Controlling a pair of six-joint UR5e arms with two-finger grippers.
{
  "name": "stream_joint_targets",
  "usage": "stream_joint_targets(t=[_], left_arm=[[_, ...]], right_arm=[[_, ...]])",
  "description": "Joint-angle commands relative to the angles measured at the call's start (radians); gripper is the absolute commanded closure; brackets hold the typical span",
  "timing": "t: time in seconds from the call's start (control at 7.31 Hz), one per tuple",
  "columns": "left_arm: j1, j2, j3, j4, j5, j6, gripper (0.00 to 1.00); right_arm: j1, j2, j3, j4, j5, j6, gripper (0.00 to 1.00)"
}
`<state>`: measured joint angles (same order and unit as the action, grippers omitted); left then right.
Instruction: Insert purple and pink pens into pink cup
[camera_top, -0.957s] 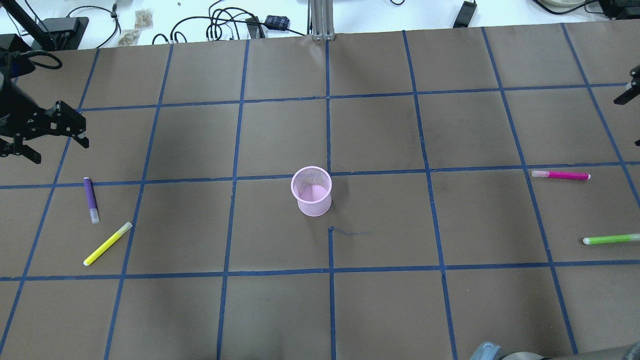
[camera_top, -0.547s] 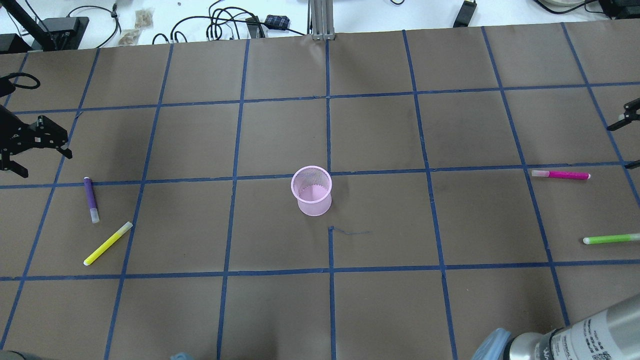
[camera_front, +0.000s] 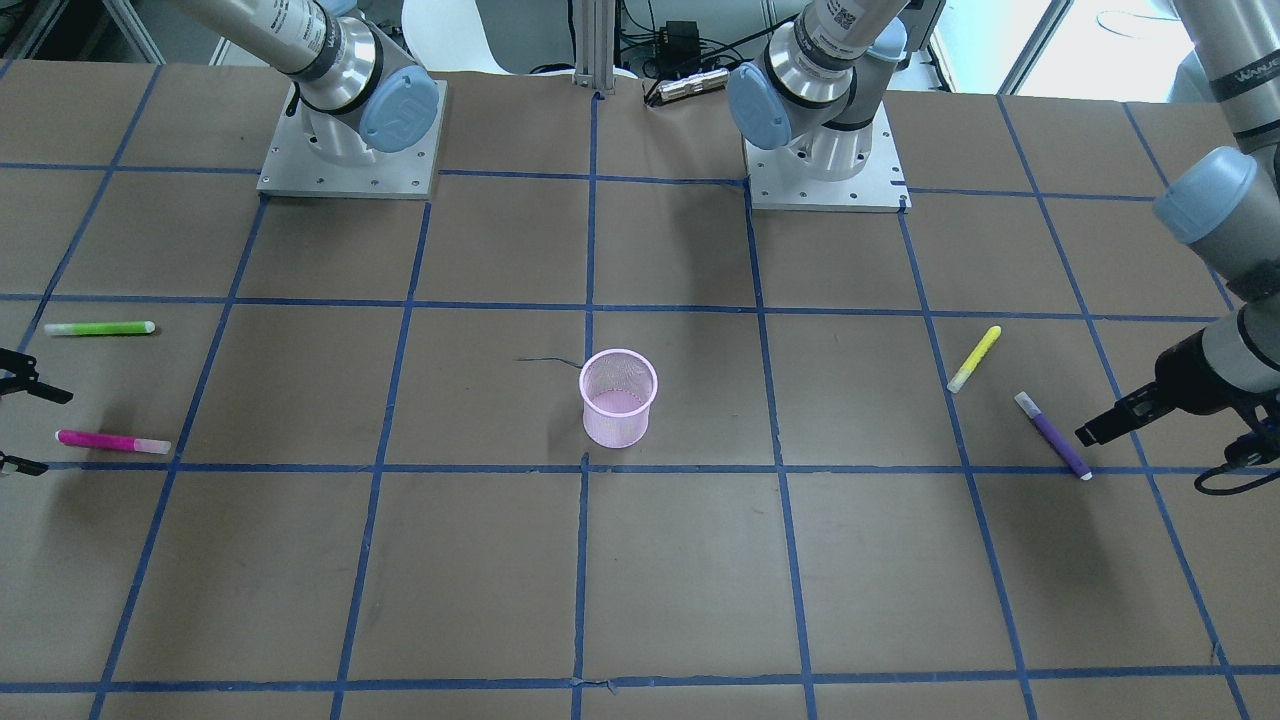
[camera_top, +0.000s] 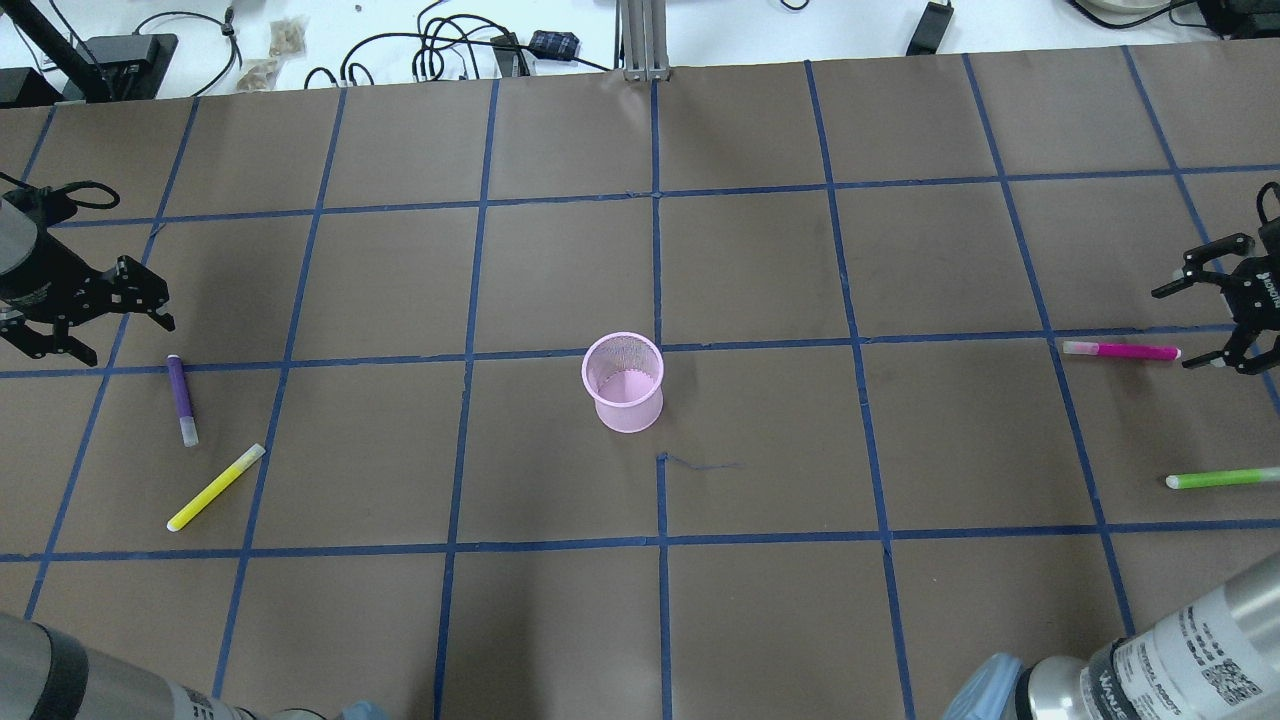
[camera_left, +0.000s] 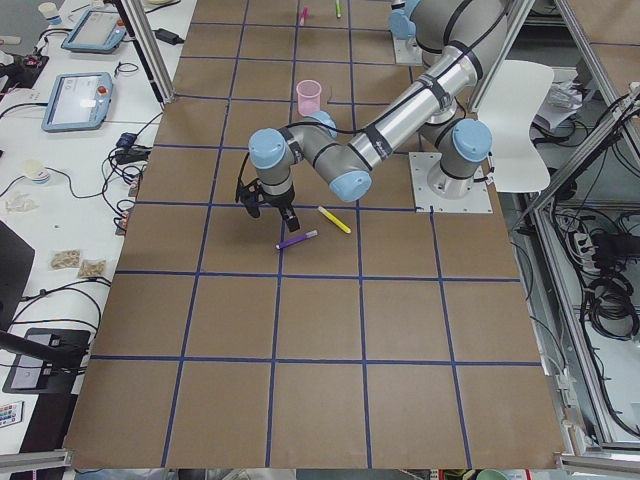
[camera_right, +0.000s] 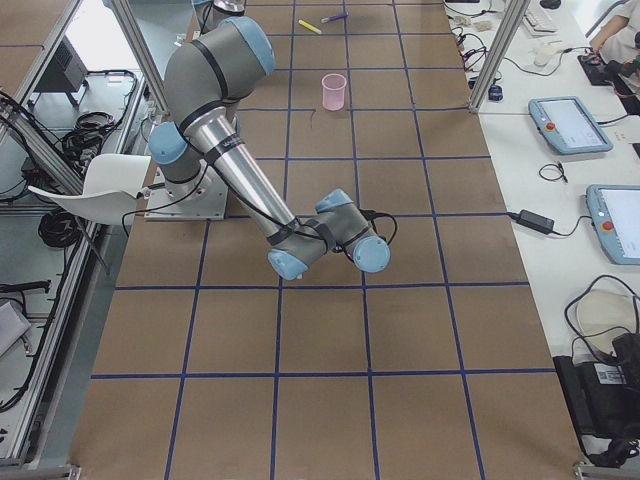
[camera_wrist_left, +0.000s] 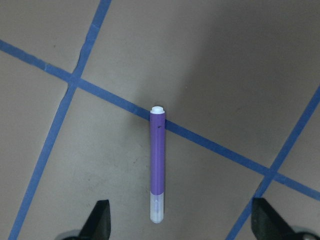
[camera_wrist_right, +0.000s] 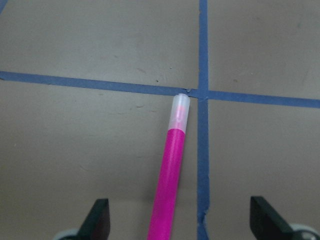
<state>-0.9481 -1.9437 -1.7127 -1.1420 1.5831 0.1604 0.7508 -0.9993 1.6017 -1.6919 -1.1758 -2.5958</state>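
Observation:
The pink mesh cup (camera_top: 623, 381) stands upright mid-table. The purple pen (camera_top: 182, 400) lies flat at the left. My left gripper (camera_top: 128, 340) hovers open and empty just beyond its far end. In the left wrist view the purple pen (camera_wrist_left: 157, 165) lies lengthwise ahead, centred between the two open fingers. The pink pen (camera_top: 1120, 350) lies flat at the right. My right gripper (camera_top: 1178, 330) is open and empty at its right end. In the right wrist view the pink pen (camera_wrist_right: 170, 185) runs out from between the open fingers.
A yellow pen (camera_top: 215, 487) lies just nearer than the purple one. A green pen (camera_top: 1222, 478) lies nearer than the pink one, at the right edge. Cables (camera_top: 440, 50) lie past the table's far edge. Both arm bases (camera_front: 348, 150) are bolted at the robot's side.
Both grippers have come in from the table's sides. The left one has moved toward the purple pen's far end, the right one down to the pink pen's right end. The pens and cup have not moved.

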Motion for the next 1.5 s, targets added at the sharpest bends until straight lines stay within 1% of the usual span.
stream_joint_targets(t=[0.0,0.14,0.41,0.55,0.68,0.82,0.96,1.09,1.23,1.37], left_arm=[[0.002,-0.065,-0.001,0.062,0.0,0.001,0.0],[0.002,-0.087,-0.001,0.08,0.0,0.007,0.0],[0.002,-0.119,0.001,0.093,0.0,0.007,0.0],[0.002,-0.133,0.001,0.102,0.0,0.007,0.0],[0.002,-0.142,0.002,0.107,0.0,0.014,0.01],[0.002,-0.153,-0.001,0.128,0.0,0.024,0.04],[0.002,-0.159,0.001,0.13,0.0,0.025,0.15],[0.002,-0.165,0.001,0.13,0.0,0.025,0.23],[0.002,-0.166,0.001,0.13,0.0,0.025,0.41],[0.002,-0.166,0.001,0.13,0.0,0.025,0.48]], right_arm=[[-0.001,-0.004,0.047,-0.002,0.001,-0.004,0.0],[0.001,0.007,0.05,-0.035,0.001,-0.009,0.0],[0.001,0.008,0.05,-0.054,0.001,-0.007,0.08],[0.001,0.008,0.05,-0.057,0.001,-0.01,0.15],[0.001,0.008,0.05,-0.069,-0.001,-0.009,0.32],[0.001,0.01,0.05,-0.071,-0.001,-0.013,0.42],[0.001,0.014,0.05,-0.08,-0.001,-0.015,0.46],[0.001,0.018,0.05,-0.119,-0.001,-0.017,0.58],[0.001,0.016,0.05,-0.126,-0.001,-0.02,0.67],[0.001,0.016,0.049,-0.126,-0.001,-0.033,0.81]])
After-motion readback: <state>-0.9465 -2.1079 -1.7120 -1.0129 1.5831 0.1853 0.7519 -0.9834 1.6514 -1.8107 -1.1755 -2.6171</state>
